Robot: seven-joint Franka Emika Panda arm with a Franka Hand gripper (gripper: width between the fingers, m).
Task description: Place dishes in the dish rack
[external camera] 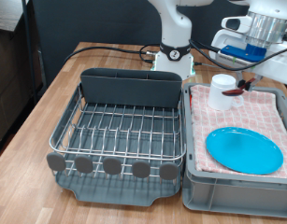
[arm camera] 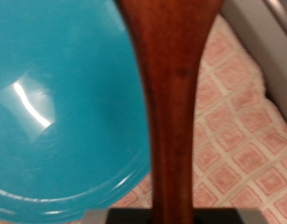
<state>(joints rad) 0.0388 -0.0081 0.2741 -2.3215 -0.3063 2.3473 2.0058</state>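
Brown wood fills the middle of the wrist view: the spoon (arm camera: 171, 112) runs from the frame's top edge down to a dark band at the bottom edge, out of focus. Behind it, left of frame, lies the light-blue plate (arm camera: 59, 103) with a bright glare streak; to the right, pink checkered cloth (arm camera: 246, 140).

Exterior view:
- Gripper (external camera: 248, 84) at upper right of frame, above the far end of the grey bin (external camera: 232, 191). A dark reddish-brown object sits at its tip, just right of the mug. Taken with the wrist view, the fingers appear closed on the spoon, though the fingers themselves are too small to make out.
- White mug (external camera: 222, 91) upright on the cloth, upper part of the bin.
- Plate (external camera: 244, 150) flat on the cloth, lower right of frame, well apart from the mug.
- Dish rack (external camera: 120, 131) at centre-left on the wooden table (external camera: 35, 112), just beside the bin: silver wire grid on a grey tray, dark caddy (external camera: 131, 89) along its far side. No dishes visible in the rack.
- Robot base (external camera: 173, 56) at top centre, black cables trailing across the table.
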